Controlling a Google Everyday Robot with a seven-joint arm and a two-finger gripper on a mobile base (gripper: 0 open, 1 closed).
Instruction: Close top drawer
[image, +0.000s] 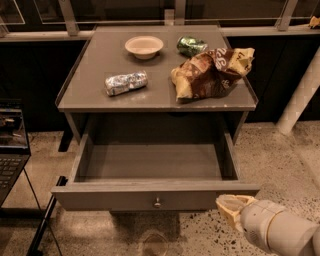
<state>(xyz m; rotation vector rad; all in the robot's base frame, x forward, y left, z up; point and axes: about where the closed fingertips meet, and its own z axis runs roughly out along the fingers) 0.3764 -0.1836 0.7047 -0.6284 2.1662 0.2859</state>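
While wide open, top drawer (110, 197), claw (231, 206) beside its right front corner (claw state unclear).

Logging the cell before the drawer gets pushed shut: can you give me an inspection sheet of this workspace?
Surface: grey table top, carrying several items.
Job's things: top drawer pulled far out; knob at the centre of its front.
Clutter: bowl, green can, crushed silver can and brown snack bag, all on the table top.
Grippers: gripper low, beside the drawer's front right corner; contact cannot be told.
Cables: thin dark one hanging beside the laptop.
Surroundings: laptop at left, white post at right, speckled floor.
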